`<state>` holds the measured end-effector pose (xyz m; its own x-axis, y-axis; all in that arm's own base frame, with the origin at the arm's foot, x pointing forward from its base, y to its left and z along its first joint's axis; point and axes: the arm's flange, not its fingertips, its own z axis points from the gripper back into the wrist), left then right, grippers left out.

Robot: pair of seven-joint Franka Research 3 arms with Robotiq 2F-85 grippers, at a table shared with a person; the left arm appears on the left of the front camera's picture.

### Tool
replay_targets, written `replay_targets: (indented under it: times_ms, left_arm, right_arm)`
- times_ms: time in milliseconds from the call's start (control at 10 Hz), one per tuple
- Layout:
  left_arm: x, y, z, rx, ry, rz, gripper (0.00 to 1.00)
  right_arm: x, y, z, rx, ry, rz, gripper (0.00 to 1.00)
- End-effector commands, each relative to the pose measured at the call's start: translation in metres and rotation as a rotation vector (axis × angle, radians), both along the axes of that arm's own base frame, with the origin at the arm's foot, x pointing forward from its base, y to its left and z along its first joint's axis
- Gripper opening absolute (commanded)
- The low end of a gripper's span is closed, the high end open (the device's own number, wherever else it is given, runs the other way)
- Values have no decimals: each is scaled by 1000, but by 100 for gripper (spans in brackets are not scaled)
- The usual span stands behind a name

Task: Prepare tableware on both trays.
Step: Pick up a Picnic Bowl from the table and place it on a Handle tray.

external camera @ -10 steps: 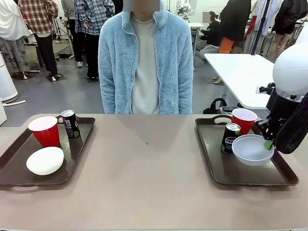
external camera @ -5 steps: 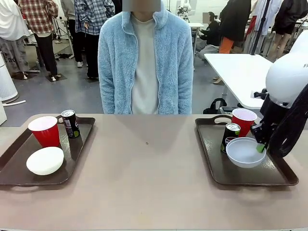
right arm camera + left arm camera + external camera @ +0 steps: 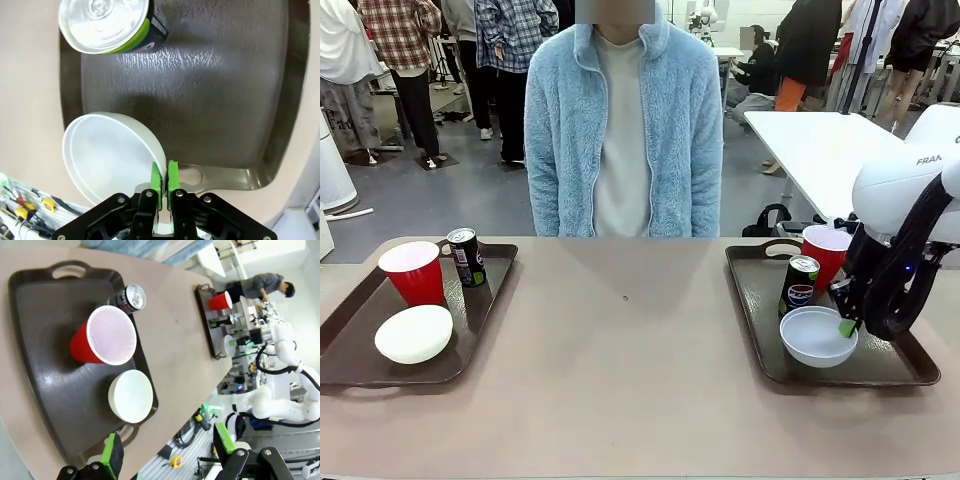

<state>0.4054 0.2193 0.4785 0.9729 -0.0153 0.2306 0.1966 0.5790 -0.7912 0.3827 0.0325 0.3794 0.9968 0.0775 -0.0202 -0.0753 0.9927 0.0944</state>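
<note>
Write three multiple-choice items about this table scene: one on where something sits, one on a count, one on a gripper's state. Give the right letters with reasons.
1. Where is the white bowl that the right gripper holds?
A. on the bare table between the trays
B. over the near part of the right tray
C. on the left tray beside the cup

2. How many red cups are on the two trays together?
A. one
B. two
C. four

3. How does the right gripper stand?
A. shut on the bowl's rim
B. wide open above the can
C. shut on the red cup

Answers:
1 B: the white bowl lies within the right tray, near its front edge.
2 B: one red cup stands on the left tray, the other cup on the right tray.
3 A: in the right wrist view the right gripper has its green pads pinched on the bowl's rim.
</note>
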Motion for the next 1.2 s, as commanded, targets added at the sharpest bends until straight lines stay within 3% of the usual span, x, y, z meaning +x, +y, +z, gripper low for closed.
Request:
replay_targets:
  times_ms: [0, 100, 200, 300, 400, 600, 700, 800, 1000, 1100]
  left_arm:
    - [-2, -2, 1, 0, -2, 15, 95]
    - [-2, -2, 1, 0, -2, 15, 95]
    - [-2, -2, 1, 0, -2, 15, 95]
    - [-2, -2, 1, 0, -2, 15, 95]
    - [-2, -2, 1, 0, -2, 15, 95]
    - [-2, -2, 1, 0, -2, 15, 95]
    - [-2, -2, 1, 0, -2, 15, 95]
    - [-2, -2, 1, 0, -2, 15, 95]
    - [-2, -2, 1, 0, -2, 15, 95]
    - [-2, -2, 1, 0, -2, 15, 95]
  right_arm:
    - [6, -1, -12, 25, 11, 18, 8]
    - [6, -1, -15, 22, 16, 27, 8]
    - [6, 2, -14, 22, 10, 32, 52]
    - [5, 5, -11, 13, -1, 40, 67]
    - [4, 8, -7, 4, -11, 41, 100]
    - [2, 11, 6, -6, -27, 38, 100]
    - [-2, 12, 19, -21, -48, 31, 93]
    - [-6, 14, 34, -39, -59, 19, 100]
    - [-13, 15, 65, -72, -54, -39, 100]
    - [-15, 15, 80, -86, -55, -52, 94]
